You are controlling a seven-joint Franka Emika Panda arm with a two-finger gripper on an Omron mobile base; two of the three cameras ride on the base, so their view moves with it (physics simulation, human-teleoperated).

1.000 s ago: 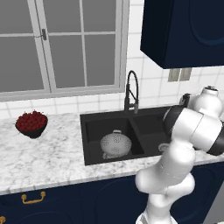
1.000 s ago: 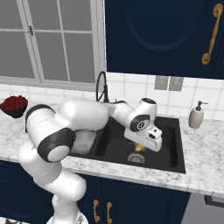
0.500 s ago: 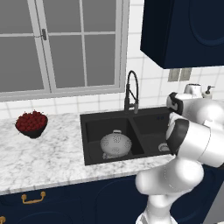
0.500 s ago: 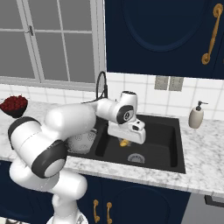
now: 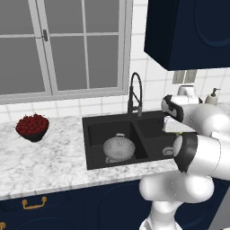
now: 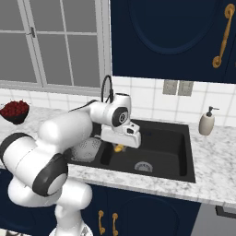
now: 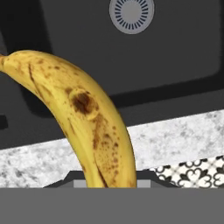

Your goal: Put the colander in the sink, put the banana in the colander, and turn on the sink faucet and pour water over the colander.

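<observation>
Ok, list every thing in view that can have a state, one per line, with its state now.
colander: upright in the left basin of the sink, nothing in it.
banana: held up in the gripper over the sink, not yet in the colander.
sink faucet: no water seen running.
bowl of red fruit: full, on the counter left of the sink.
window: shut.

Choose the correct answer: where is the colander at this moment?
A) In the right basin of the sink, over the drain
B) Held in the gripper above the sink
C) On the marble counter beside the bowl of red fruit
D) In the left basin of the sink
D. The colander sits in the left basin of the sink, while the gripper holds the banana over the sink.
</observation>
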